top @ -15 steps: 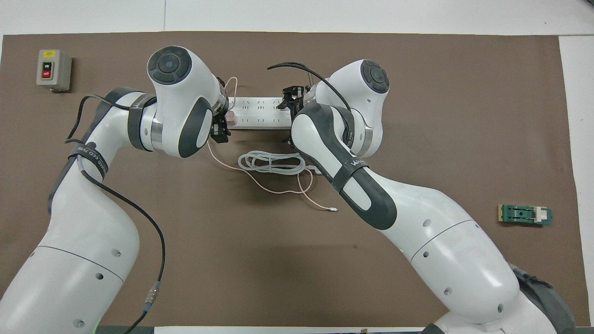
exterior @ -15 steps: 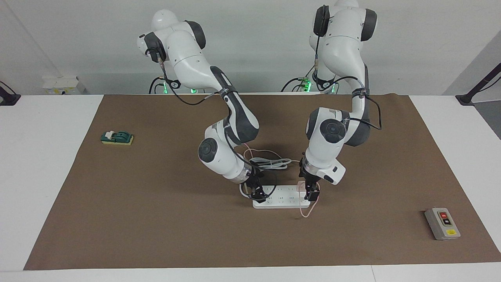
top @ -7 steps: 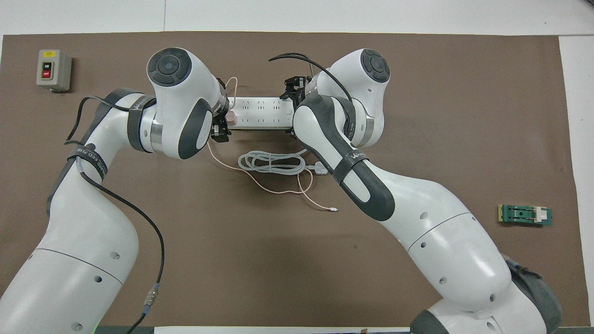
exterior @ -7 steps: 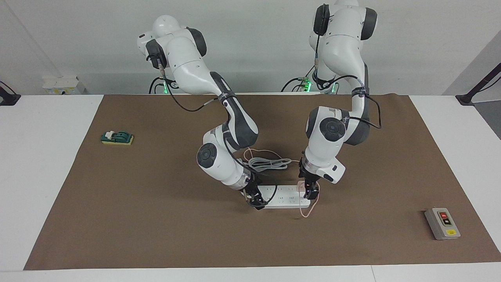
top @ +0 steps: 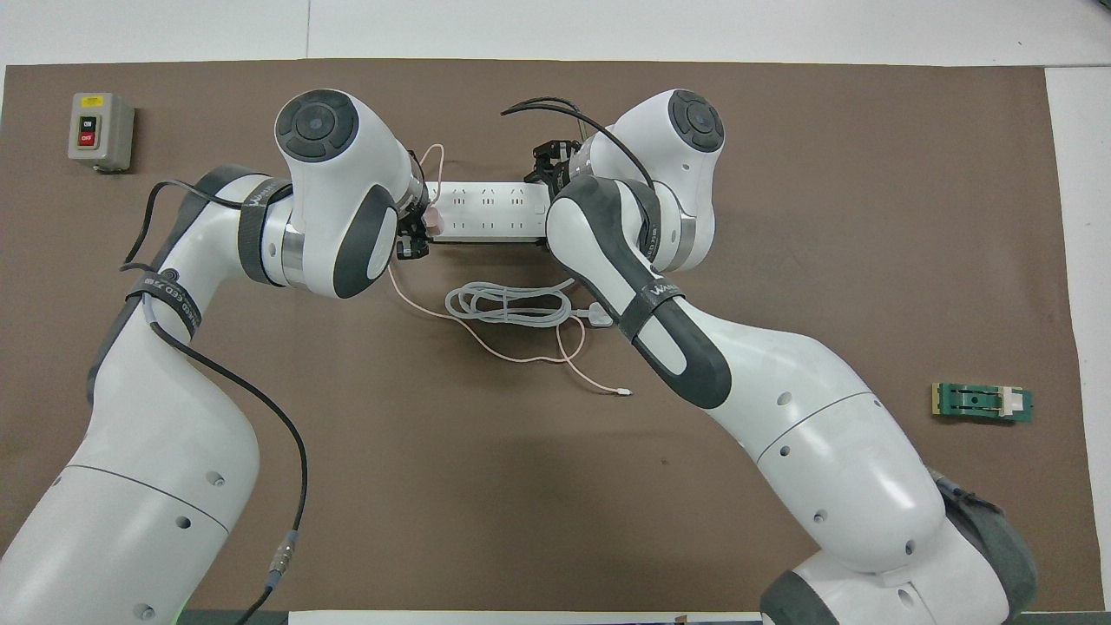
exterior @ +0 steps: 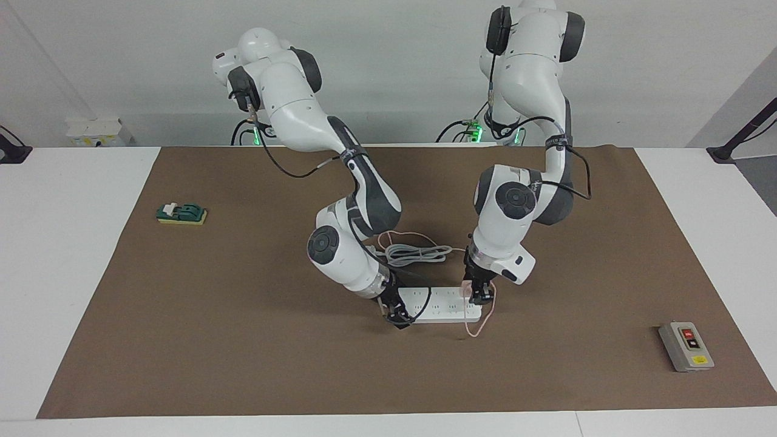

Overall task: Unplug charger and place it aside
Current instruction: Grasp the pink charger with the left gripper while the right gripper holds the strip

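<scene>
The pale pink charger (exterior: 466,291) sits in the white power strip (exterior: 443,312) at the strip's end toward the left arm; it also shows in the overhead view (top: 432,222). My left gripper (exterior: 477,295) is closing on the charger, low over that end of the strip (top: 486,213). The charger's thin pink cable (exterior: 479,328) loops off the strip and runs across the mat (top: 486,343). My right gripper (exterior: 395,314) is down at the strip's other end, touching it; the arm hides most of it in the overhead view (top: 547,169).
A coiled grey-white cord (exterior: 416,254) with a white three-pin plug (top: 599,317) lies nearer to the robots than the strip. A grey button box (exterior: 686,346) stands toward the left arm's end. A green block (exterior: 181,213) lies toward the right arm's end.
My right gripper has shifted slightly at the strip's end toward the right arm. My left gripper has started closing at the charger.
</scene>
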